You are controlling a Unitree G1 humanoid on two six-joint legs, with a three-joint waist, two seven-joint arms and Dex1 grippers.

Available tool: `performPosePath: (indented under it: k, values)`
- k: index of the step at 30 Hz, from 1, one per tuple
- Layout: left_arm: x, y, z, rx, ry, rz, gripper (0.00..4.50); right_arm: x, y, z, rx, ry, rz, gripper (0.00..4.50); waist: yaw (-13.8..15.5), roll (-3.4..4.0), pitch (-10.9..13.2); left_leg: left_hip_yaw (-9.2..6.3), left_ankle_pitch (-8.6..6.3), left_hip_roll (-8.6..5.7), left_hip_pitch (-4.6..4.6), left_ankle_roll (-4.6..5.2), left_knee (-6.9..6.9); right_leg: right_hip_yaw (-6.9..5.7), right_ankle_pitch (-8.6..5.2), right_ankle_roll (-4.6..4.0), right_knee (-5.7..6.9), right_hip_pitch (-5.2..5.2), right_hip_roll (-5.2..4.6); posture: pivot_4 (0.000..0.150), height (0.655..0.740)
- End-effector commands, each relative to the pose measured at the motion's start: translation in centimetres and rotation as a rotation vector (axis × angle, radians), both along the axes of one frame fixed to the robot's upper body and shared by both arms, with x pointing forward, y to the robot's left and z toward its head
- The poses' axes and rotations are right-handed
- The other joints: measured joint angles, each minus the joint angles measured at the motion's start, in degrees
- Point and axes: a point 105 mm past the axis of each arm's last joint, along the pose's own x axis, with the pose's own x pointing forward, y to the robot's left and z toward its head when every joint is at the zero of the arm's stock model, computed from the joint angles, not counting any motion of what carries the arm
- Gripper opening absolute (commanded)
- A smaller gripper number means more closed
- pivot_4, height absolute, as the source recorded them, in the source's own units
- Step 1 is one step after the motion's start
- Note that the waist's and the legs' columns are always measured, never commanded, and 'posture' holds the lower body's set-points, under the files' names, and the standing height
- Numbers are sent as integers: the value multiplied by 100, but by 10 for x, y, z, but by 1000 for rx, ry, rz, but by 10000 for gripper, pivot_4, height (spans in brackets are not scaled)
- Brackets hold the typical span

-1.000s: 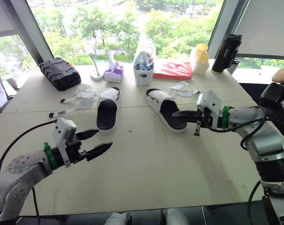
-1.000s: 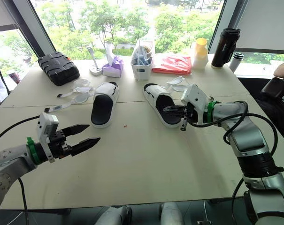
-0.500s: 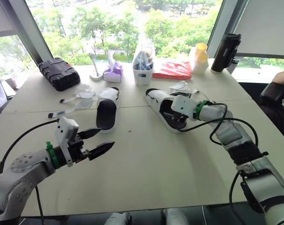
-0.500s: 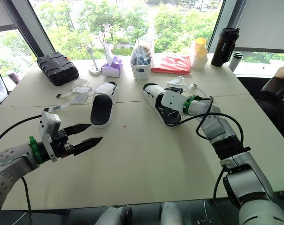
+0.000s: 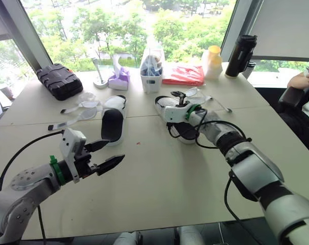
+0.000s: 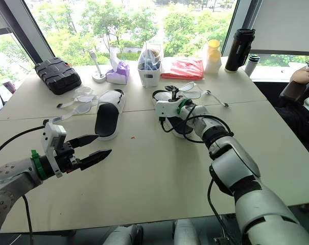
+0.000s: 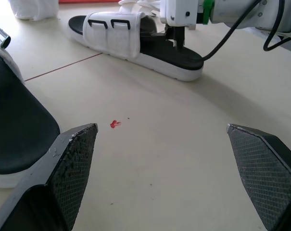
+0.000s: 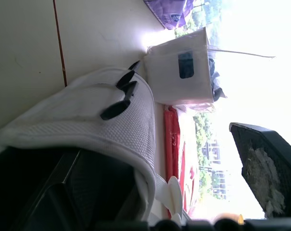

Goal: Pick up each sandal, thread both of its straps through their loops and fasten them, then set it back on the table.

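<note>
Two black-soled sandals with white uppers lie on the table. The left sandal (image 5: 111, 122) has its loose straps (image 5: 75, 109) spread out to its left. The right sandal (image 5: 179, 122) has loose straps (image 5: 197, 94) lying behind it. My right gripper (image 5: 173, 111) is open over this sandal. One finger reaches down onto the footbed (image 7: 176, 36) and the other stands above the white upper band (image 8: 111, 125), apart from it. My left gripper (image 7: 167, 159) hovers open over bare table in front of the left sandal, holding nothing.
Along the table's far edge stand a black case (image 5: 54, 80), a purple tissue pack (image 5: 118, 80), a white container (image 5: 150, 76), a red packet (image 5: 184, 75), a yellow bottle (image 5: 211, 61) and a black flask (image 5: 239, 55). A person's arm (image 5: 302, 81) rests at the far right.
My right gripper was shut beside the right sandal; it has swung left over the sandal's upper and opened. The left arm has barely moved. The camera has shifted slightly.
</note>
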Motion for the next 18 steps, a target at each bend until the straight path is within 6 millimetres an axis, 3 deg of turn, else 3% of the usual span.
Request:
performPosePath:
  k: [1,2,5,11,18]
  values:
    - [-2,-1,11,4,-55,11,45000,5,10,11,18,-73,-31,43664,-34,0,0,1,0,0,0,0,0,3,0,0,0,0,0,1500,7400]
    - [-2,-1,11,5,-56,13,45000,6,11,9,9,-82,-38,43664,-41,0,0,0,0,0,0,0,-1,4,0,0,0,-2,0,1500,7400]
    - [-5,0,11,2,-56,25,45000,6,15,14,8,-123,-37,30819,-46,1,0,0,0,0,1,0,-3,8,0,0,2,-6,4,1500,7400]
    - [-6,-2,10,4,-57,29,45000,5,20,17,24,-126,-14,371,-54,1,0,1,0,-2,2,0,-5,16,1,-1,4,-10,15,1500,7400]
    - [-3,-3,10,0,-60,19,45000,-4,31,28,-41,-192,142,371,-60,1,0,4,0,2,3,-1,-5,23,4,-2,4,-11,26,1500,7400]
